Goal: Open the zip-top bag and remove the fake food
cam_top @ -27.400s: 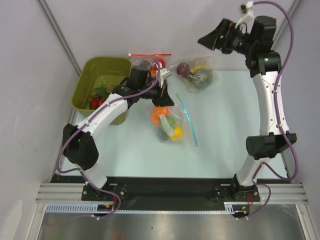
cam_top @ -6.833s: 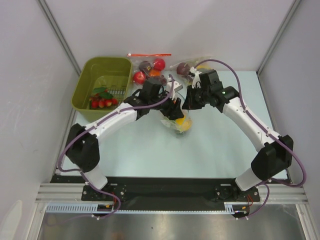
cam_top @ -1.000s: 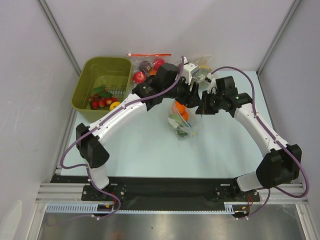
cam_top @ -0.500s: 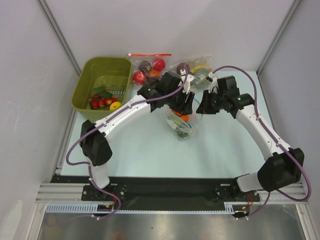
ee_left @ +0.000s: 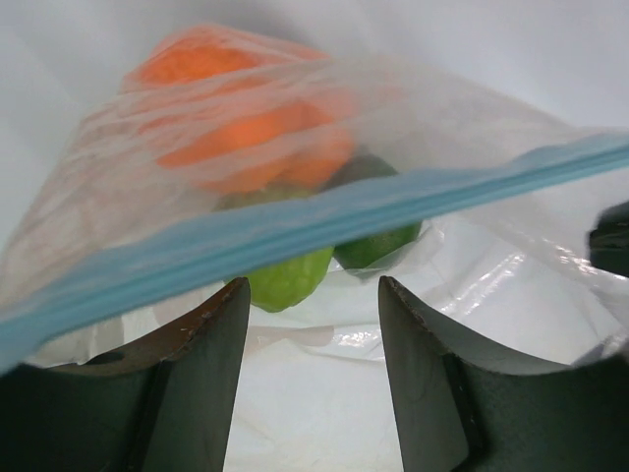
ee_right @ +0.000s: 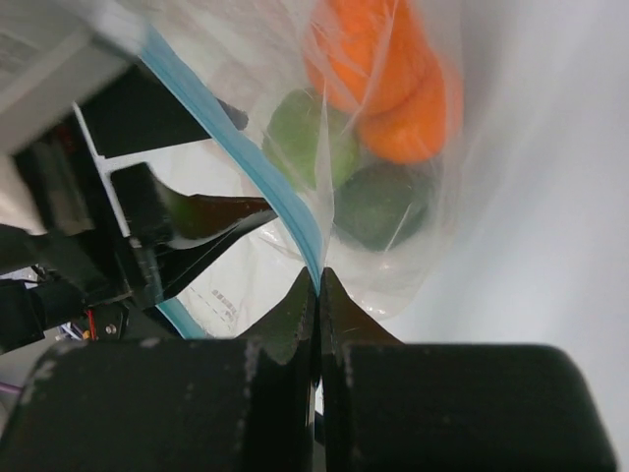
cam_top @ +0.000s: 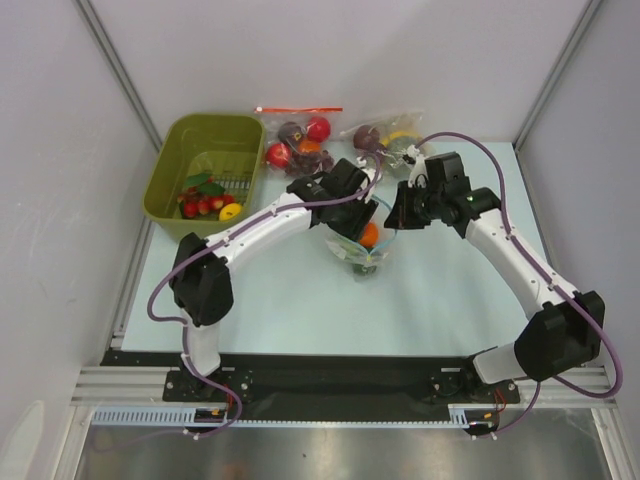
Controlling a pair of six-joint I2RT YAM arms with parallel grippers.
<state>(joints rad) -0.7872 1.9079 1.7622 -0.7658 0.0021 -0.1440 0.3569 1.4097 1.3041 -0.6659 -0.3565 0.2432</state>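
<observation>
Left gripper (ee_left: 313, 287) dropped to zip-top bag (cam_top: 368, 256) mouth, jaws apart | right gripper (ee_right: 317, 277) pinches bag rim

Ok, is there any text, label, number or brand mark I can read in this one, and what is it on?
White label on the zip-top bag: lines of small print, too blurred to read.
Nothing else: no legible text in the top, left wrist or right wrist views.
</observation>
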